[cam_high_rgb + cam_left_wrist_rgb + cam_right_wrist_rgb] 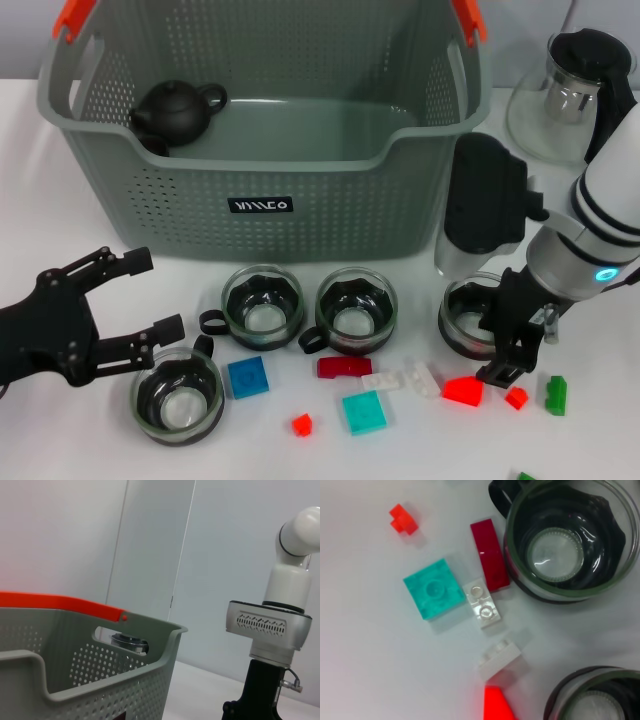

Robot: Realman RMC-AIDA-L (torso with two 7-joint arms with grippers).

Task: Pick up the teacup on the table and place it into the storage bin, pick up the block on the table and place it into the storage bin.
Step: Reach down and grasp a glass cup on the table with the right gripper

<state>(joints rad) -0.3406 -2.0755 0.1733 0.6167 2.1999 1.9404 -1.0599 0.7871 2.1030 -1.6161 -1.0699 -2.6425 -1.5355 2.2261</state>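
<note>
Judging progress, I see no teacup or block in the storage bin (300, 215) yet. My right gripper (508, 345) straddles the rightmost teacup (468, 318), not visibly closed on it; my left gripper (125, 300) hangs open, empty.

The left hand (135, 300) is showing as all matte black — an open linkage frame of slim bars with small screws at the joints. The right hand (505, 350) is likewise black, sitting below a glossy white rounded arm with black ring seams, a grey cuff and a glowing blue-green indicator light.
</note>
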